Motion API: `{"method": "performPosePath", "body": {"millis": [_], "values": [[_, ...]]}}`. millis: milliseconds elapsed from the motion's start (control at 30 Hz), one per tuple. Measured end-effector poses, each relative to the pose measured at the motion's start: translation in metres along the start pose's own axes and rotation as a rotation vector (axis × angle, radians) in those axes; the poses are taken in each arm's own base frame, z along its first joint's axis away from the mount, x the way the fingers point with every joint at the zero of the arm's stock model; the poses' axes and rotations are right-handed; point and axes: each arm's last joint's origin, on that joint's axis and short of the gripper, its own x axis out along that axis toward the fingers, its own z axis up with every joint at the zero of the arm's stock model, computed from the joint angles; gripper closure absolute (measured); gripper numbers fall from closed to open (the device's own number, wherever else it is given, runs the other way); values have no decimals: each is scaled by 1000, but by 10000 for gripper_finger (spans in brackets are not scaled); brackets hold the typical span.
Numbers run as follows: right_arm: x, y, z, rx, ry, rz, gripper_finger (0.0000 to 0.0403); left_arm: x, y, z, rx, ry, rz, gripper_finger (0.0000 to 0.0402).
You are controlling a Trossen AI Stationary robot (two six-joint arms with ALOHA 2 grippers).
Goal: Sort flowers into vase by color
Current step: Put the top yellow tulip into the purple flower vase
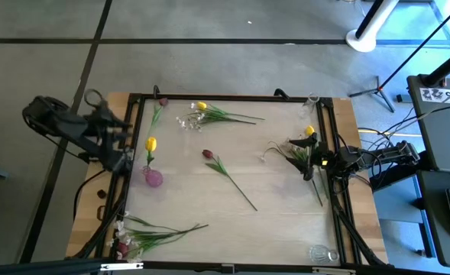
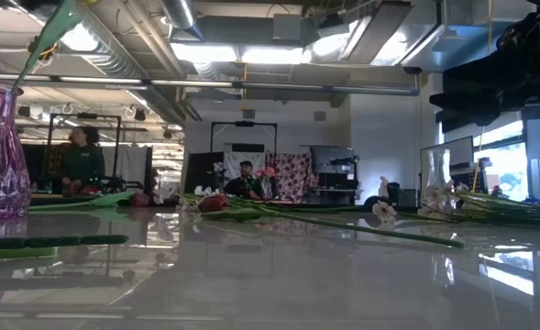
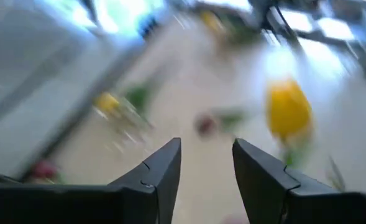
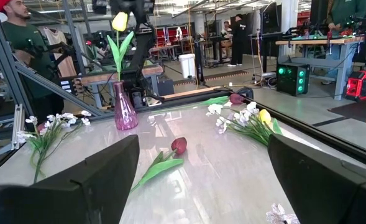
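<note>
No readable brand or label is found on the table items; a white sticker with dark lettering is seen on equipment at the right edge of the high view, too small to read

A pink vase (image 1: 153, 178) is stood near the table's left edge with one yellow tulip (image 1: 150, 143) in it. The left gripper (image 3: 206, 163) is seen beside that tulip with its fingers parted and nothing between them. The right gripper (image 1: 307, 147) is placed over the right side of the table (image 1: 278, 214), fingers spread wide and empty, amid a cluster of flowers there. A dark red tulip (image 1: 207, 154) is laid loose mid-table, stem running diagonally. A yellow tulip with white sprays (image 1: 202, 113) is laid near the far edge; more sprays (image 1: 144, 235) are laid at the near left corner

The right wrist and low views show the vase's ribbed glass (image 4: 124, 110). The low view shows a clear vase (image 2: 436, 179) at the right. People at benches are seen in both
</note>
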Motion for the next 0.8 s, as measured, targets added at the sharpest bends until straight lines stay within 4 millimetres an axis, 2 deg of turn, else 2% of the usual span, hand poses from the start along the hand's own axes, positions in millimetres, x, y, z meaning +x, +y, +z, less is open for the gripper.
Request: {"method": "performPosePath", "body": {"millis": [100, 167, 367, 467, 633, 800], "values": [[0, 0, 0, 0, 0, 0, 49, -3, 2, 11, -66, -166, 138, 275], [0, 0, 0, 0, 0, 0, 49, -4, 1, 17, -117, -245, 168, 285], [0, 0, 0, 0, 0, -1, 49, 1, -17, 41, -213, -365, 120, 304], [0, -2, 0, 0, -10, -85, 49, 7, -30, 54, -220, -412, 99, 305], [-1, -8, 2, 6, -35, -267, 49, 24, -57, 84, -240, -514, 43, 305], [-2, -10, 4, 17, -59, -367, 49, 51, -69, 114, -310, -619, -29, 305]]}}
